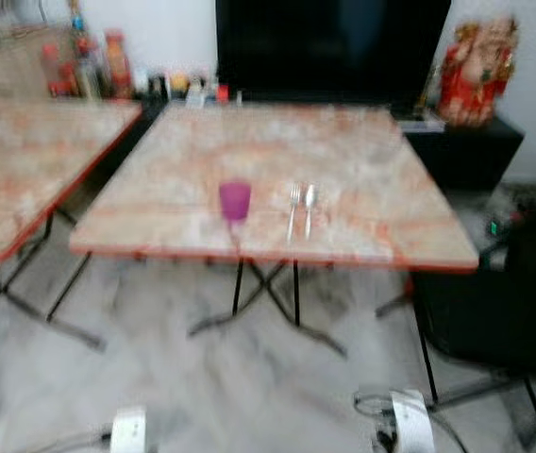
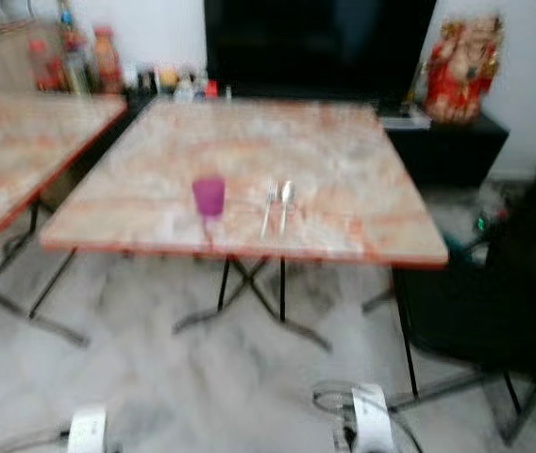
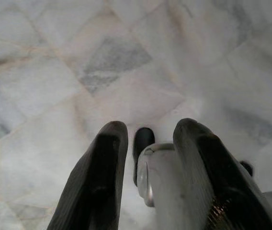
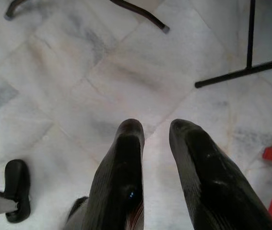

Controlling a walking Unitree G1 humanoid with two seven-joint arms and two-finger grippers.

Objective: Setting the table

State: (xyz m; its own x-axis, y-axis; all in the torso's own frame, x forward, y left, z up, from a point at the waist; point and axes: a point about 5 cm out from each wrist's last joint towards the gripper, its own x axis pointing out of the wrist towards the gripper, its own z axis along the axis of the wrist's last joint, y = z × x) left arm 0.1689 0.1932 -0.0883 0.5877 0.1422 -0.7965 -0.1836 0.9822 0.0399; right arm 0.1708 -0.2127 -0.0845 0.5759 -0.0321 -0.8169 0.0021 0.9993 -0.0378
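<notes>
White marble floor (image 1: 249, 377); 2 folding tables (image 1: 343, 160); black TV (image 1: 329, 42); white wall (image 1: 164, 28).

Both arms hang low at the sides, wrists pointing down. Left arm (image 1: 128, 429) and right arm (image 1: 410, 422) just poke into the bottom of the head views. Left gripper (image 3: 148, 139) points down, its two black fingers (image 3: 100, 172) apart, nothing between them. Right gripper (image 4: 156, 132) also points down, fingers (image 4: 124, 167) apart with a narrow gap, holding nothing.

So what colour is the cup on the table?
The cup is purple-pink, clearest in the left eye view.
</notes>
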